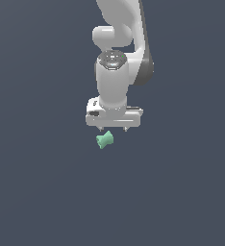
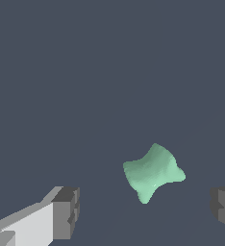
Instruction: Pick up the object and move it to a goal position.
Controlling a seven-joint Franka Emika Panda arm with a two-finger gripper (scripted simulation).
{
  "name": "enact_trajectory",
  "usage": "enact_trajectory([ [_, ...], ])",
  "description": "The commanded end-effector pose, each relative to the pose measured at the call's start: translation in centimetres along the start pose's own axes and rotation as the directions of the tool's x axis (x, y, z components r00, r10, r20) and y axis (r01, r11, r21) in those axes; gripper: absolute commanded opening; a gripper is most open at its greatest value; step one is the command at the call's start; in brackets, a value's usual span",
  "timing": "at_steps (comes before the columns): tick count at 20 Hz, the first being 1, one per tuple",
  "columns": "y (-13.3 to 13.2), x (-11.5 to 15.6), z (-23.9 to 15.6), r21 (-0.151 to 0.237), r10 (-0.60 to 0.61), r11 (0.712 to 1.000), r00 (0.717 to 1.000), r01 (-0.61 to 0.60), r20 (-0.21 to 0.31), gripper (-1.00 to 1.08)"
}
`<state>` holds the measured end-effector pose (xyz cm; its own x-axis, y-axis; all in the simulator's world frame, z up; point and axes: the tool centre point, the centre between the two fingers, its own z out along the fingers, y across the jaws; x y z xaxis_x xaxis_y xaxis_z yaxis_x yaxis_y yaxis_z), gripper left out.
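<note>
Hand (image 1: 113,129) hung above table (image 1: 37,192), fingers (image 2: 61,214) spread wide, nothing between them. Spool (image 1: 105,140) lay on table just below fingertips, toward exterior view's left of hand centre. In wrist view spool (image 2: 154,173) sat between fingers, nearer one, long axis slanted across gap. Likely wrist twist and small sideways shift needed before descent.

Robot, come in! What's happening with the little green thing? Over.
Gripper open, above the object. Object not held, between the fingers in the wrist view, untouched. Nothing in the way.
</note>
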<state>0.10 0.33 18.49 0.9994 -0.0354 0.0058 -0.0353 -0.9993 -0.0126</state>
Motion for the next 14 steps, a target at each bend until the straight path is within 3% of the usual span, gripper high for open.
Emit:
enact_trajectory([
  [1,0.0,0.0,0.0,0.0,0.0,1.0,1.0,0.0,0.0,1.0],
  [14,2.2,0.0,-1.1,-0.004,0.027,1.0,1.0,-0.027,0.007,1.0],
])
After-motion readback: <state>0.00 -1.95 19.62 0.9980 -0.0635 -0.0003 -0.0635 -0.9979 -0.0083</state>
